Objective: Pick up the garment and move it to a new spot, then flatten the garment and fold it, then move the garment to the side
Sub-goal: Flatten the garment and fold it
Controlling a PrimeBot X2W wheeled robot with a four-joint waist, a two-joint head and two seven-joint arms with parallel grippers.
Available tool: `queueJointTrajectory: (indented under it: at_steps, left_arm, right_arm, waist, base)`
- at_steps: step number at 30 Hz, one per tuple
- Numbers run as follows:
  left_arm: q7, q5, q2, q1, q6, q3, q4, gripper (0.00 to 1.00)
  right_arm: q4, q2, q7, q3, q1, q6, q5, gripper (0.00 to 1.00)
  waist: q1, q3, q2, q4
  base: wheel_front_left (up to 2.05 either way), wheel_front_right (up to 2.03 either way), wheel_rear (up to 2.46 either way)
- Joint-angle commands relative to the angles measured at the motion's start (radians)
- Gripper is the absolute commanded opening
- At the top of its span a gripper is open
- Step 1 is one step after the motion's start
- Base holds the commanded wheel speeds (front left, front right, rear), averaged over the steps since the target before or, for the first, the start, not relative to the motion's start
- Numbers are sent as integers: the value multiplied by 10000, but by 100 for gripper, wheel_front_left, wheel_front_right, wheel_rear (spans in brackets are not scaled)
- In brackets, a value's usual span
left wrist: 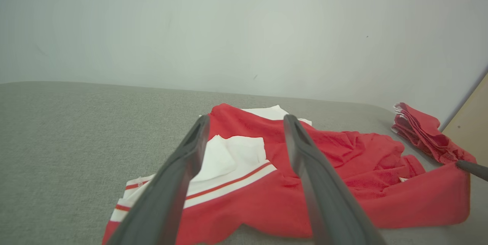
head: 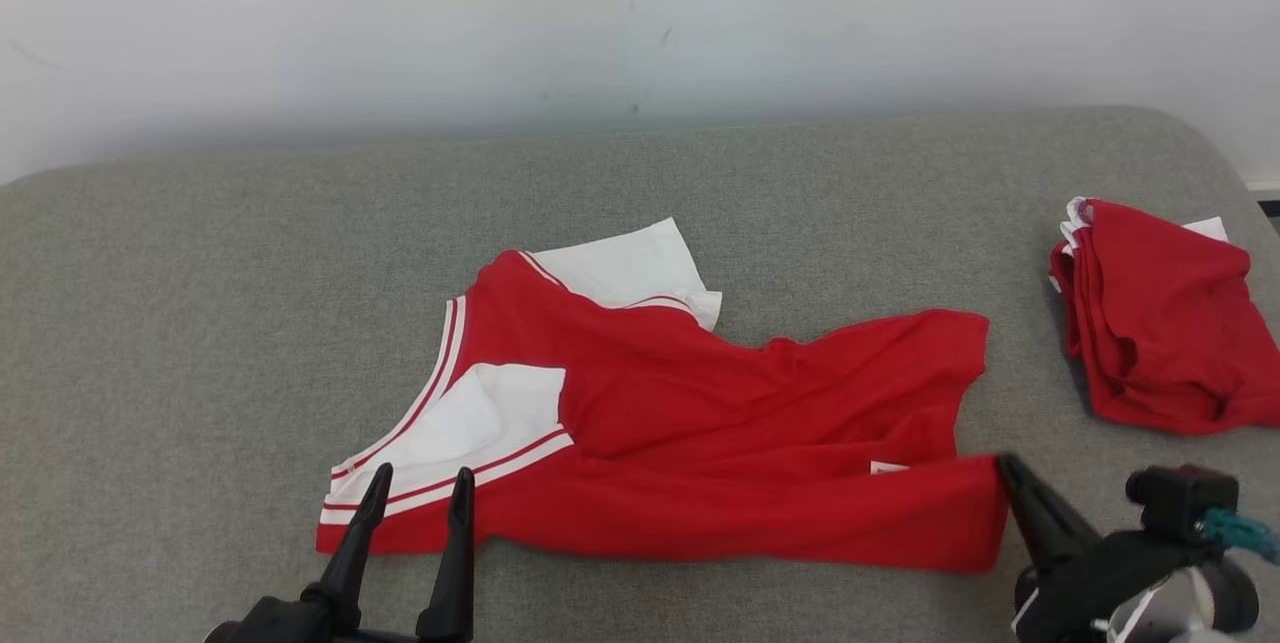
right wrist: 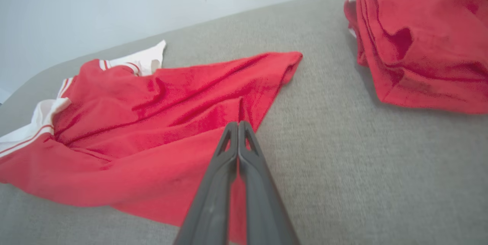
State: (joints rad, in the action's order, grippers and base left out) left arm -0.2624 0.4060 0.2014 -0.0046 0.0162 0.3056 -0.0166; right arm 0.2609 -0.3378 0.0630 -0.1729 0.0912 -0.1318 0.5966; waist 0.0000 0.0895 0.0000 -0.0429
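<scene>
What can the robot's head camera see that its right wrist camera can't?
Head view: the left gripper, open, with its fingers over the white striped trim of the red garment.
Right wrist view: a close look at the right gripper, its two dark fingers pressed together on the garment's red edge.
Both: the garment, the right gripper, the folded red cloth pile, the grey fabric surface and the pale wall.
</scene>
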Motion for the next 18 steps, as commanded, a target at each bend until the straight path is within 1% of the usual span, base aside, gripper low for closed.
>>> queueJointTrajectory:
  at_steps: [1, 5, 7, 12, 13, 18]
  left_arm:
    - [-23, -9, -27, -95, -45, -20, -7, 100]
    - [-25, -56, -63, -131, -45, -52, 8, 100]
    - [-26, -79, -87, -139, -50, -61, 21, 100]
    - [-28, -104, -125, -40, -75, -137, 76, 100]
    - [-28, -109, -124, 15, -77, -212, 115, 100]
    - [-29, -130, -64, 109, -150, -380, 182, 100]
  right_arm:
    - [-171, -156, -215, 34, 166, 26, -184, 0]
    - [-918, -343, -1355, -56, 485, 26, -785, 0]
    - [-1213, -506, -1577, -358, 204, 26, -959, 0]
    - [-1717, -742, -1444, -875, -719, 26, -858, 0]
    - [-1905, -729, -1340, -1037, -1341, 26, -777, 0]
    - [-1943, -412, -1486, -1172, -2492, 26, -571, 0]
  waist:
    - [0, -37, 0, -27]
    - [0, -62, 0, -40]
    - [0, -46, 0, -16]
    - [0, 20, 0, 16]
    - [0, 80, 0, -4]
    - [0, 191, 0, -145]
  base:
    - [0, 0, 0]
    - [0, 0, 0]
    - [0, 0, 0]
    - [0, 0, 0]
    - [0, 0, 0]
    - [0, 0, 0]
